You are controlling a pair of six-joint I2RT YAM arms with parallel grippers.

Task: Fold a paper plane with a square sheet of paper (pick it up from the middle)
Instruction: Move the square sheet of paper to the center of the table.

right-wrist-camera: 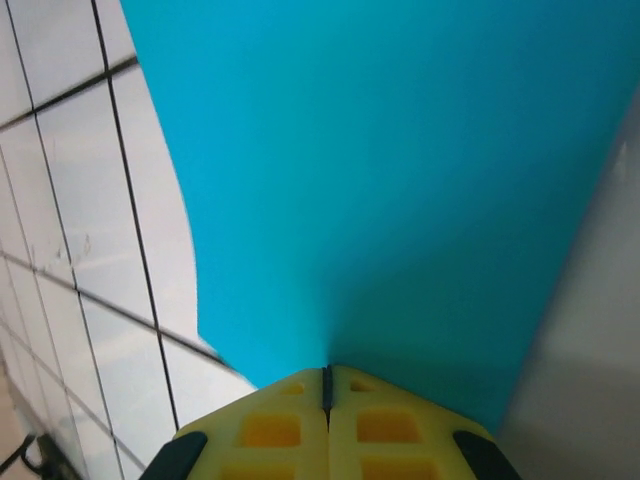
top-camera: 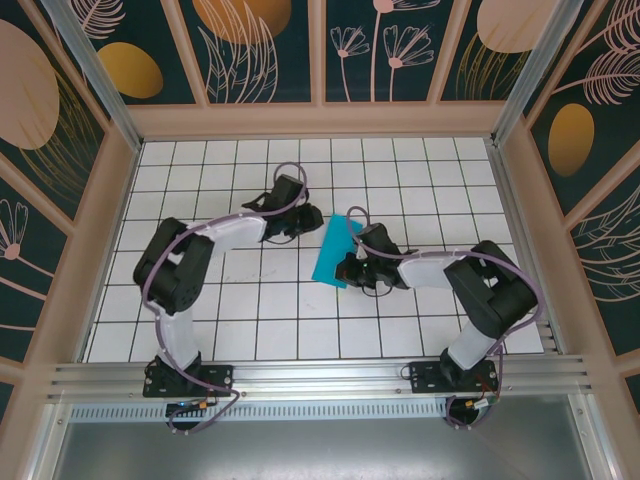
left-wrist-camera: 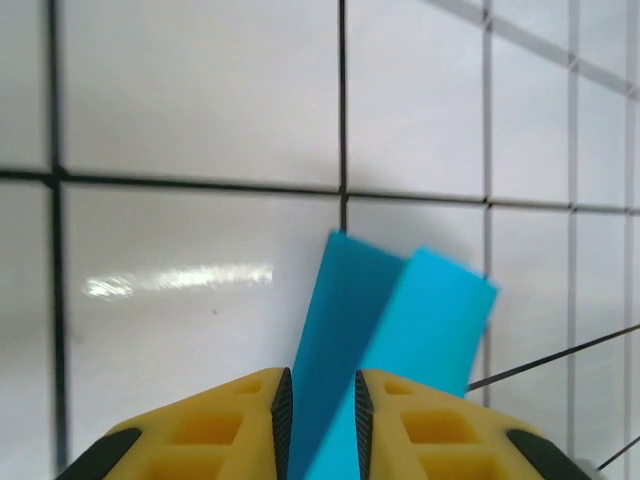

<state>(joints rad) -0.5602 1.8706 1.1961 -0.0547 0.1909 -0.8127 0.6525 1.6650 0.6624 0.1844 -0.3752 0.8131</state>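
The white tiled table [top-camera: 280,310] sits inside a box of dark panels [top-camera: 420,50] painted with leaves and flowers, and that box holds both arms and a sheet of paper [top-camera: 333,255].

From above, the left arm rises from its base at the near edge, bends at a high elbow on the left, and sends its forearm to the right across the tiles. The left claw [top-camera: 305,217] ends at the far left corner of the paper. The right arm mirrors it: elbow out to the right, forearm reaching left and low. The right claw [top-camera: 350,265] sits at the paper's right edge, near the near corner. The teal paper lies between the two claws in the middle of the table, narrow and slanted.

In the right wrist view the right claw [right-wrist-camera: 326,372] has its yellow fingers [right-wrist-camera: 270,430] pressed together, pinching the edge of the paper [right-wrist-camera: 400,180]. The sheet spreads away from the tips in a wide, smooth curve above the tiles.

In the left wrist view the left claw [left-wrist-camera: 320,385] shows a narrow gap between its fingers [left-wrist-camera: 282,400]. The paper [left-wrist-camera: 400,310] is only seen through that gap and stands out beyond it in two layers, a darker one on the left and a lighter one on the right. The pads do not press on it.
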